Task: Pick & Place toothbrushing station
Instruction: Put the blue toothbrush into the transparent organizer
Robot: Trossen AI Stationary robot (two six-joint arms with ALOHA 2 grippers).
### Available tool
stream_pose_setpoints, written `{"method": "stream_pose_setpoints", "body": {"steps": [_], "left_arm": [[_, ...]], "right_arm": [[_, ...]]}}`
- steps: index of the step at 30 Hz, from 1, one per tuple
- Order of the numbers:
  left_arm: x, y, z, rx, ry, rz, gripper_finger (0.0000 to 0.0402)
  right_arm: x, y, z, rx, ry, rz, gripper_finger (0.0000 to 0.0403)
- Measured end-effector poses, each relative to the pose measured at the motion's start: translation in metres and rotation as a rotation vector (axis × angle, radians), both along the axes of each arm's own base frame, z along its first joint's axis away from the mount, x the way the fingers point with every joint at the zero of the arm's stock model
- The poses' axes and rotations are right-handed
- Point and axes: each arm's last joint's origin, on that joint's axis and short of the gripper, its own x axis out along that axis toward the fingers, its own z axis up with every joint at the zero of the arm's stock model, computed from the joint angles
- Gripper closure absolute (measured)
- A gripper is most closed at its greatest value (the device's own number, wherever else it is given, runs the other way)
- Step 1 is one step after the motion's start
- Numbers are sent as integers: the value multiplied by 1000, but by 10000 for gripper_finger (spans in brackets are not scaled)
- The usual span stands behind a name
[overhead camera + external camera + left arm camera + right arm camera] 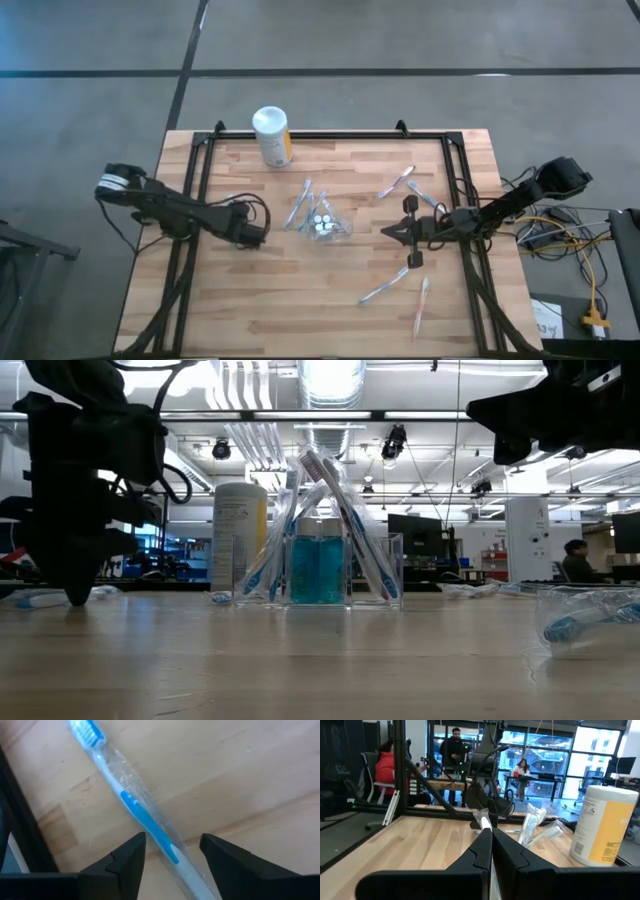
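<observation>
Where the left gripper (172, 852) hangs near the table's left edge, a wrapped toothbrush (131, 805) lies flat on the wood between its spread fingers (127, 857), untouched as far as the left wrist view shows. Its long axis runs diagonally ahead of the fingers, with the blue bristle head at the far end and the white handle end passing between the fingertips.

The cup (322, 224), clear plastic, stands near the table's middle. In the low view it holds teal tubes (317, 570) upright at its centre, with several brushes (355, 525) leaning head-up against one another to form a peak above the rim. More wrapped brushes lie loose on the right half of the table: two (400, 182) toward the far right and two (384, 288) nearer the front right.

The right gripper (392, 231) hovers right of the cup, fingers pressed together with nothing between them, pointing toward the cup.

A white canister (271, 135) with a yellow label stands at the far edge, behind the cup and apart from it.

The table (300, 300) is pale butcher-block wood in a black frame, on a grey concrete floor. Cables (560, 235) trail off the right side. Beyond the table is an open workshop with ceiling lights, monitors and large windows; a person in red (385, 767) sits at the left, another stands near a bench, and a third sits at a desk farther back.
</observation>
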Motion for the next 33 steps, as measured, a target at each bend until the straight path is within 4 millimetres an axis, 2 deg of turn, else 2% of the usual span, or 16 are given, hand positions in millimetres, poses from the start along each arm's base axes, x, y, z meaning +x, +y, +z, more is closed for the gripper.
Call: {"method": "stream_pose_setpoints", "body": {"steps": [13, 24, 33], "left_arm": [[23, -15, 16, -80, -95, -152, 283], [23, -28, 16, -31, -140, -216, 385], [23, -30, 16, 22, -176, -188, 365]], "right_arm": [[0, 0, 0, 0, 2, 0, 394], [0, 0, 0, -1, 0, -1, 394], [0, 0, 0, -1, -1, -1, 394]]}}
